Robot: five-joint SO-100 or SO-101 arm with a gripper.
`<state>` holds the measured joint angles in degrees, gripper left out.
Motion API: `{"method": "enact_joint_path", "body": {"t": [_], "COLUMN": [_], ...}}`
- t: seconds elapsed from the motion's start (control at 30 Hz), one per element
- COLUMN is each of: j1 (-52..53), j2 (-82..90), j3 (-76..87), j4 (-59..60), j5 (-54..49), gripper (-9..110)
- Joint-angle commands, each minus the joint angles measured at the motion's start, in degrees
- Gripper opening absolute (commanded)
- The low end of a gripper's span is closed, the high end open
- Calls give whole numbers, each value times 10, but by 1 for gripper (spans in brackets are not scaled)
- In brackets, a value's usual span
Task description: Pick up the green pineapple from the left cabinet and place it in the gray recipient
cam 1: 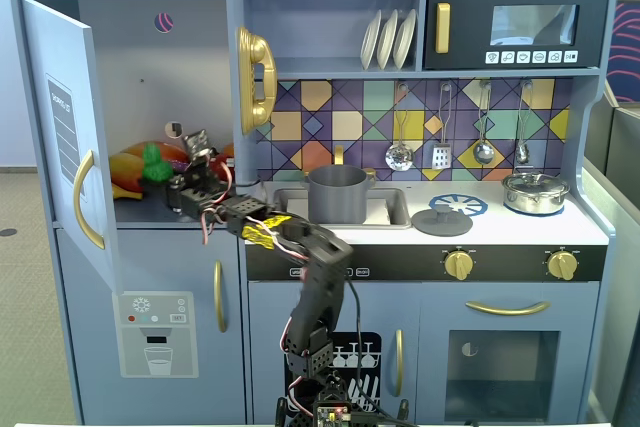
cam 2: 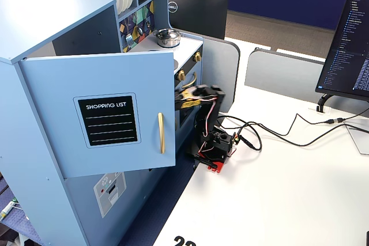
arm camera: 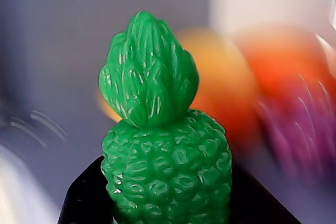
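The green pineapple (arm camera: 167,166) fills the wrist view, upright, with a black finger (arm camera: 86,198) of my gripper (arm camera: 165,205) close against each side of its body. In a fixed view the pineapple (cam 1: 152,162) is inside the open left cabinet (cam 1: 130,67), just over its shelf, at the tip of my gripper (cam 1: 168,175), which reaches in from the right. The gripper is shut on it. The gray recipient (cam 1: 337,195) stands in the sink, to the right of the cabinet. In the other fixed view the open cabinet door (cam 2: 109,113) hides the gripper and the fruit.
An orange-yellow mango (cam 1: 128,165) and other fruit lie on the shelf behind the pineapple, blurred in the wrist view (arm camera: 226,87). The gold phone (cam 1: 256,79) hangs on the cabinet's right wall. A flat gray lid (cam 1: 442,219) and a steel lidded pot (cam 1: 535,192) sit on the counter.
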<state>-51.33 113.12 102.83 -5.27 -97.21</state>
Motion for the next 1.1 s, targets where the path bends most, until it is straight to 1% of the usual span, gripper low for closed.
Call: {"method": "enact_joint_path", "body": {"t": [0.0, 0.1, 0.2, 0.27, 0.37, 0.53, 0.67, 0.73, 0.9, 1.0, 1.07], "j1": [-11, -2, 21, 71, 172, 338, 463, 495, 519, 526, 526], "j2": [192, 310, 421, 469, 514, 543, 493, 446, 321, 245, 195], "j3": [52, 112, 139, 137, 129, 119, 110, 99, 70, 38, 11], "j4": [56, 102, 181, 211, 222, 250, 243, 229, 172, 164, 164], "j5": [-20, -30, -35, -12, 28, 97, 131, 116, 85, 83, 64], "gripper": [0, 0, 0, 0, 0, 0, 0, 0, 0, 0, 0]}}
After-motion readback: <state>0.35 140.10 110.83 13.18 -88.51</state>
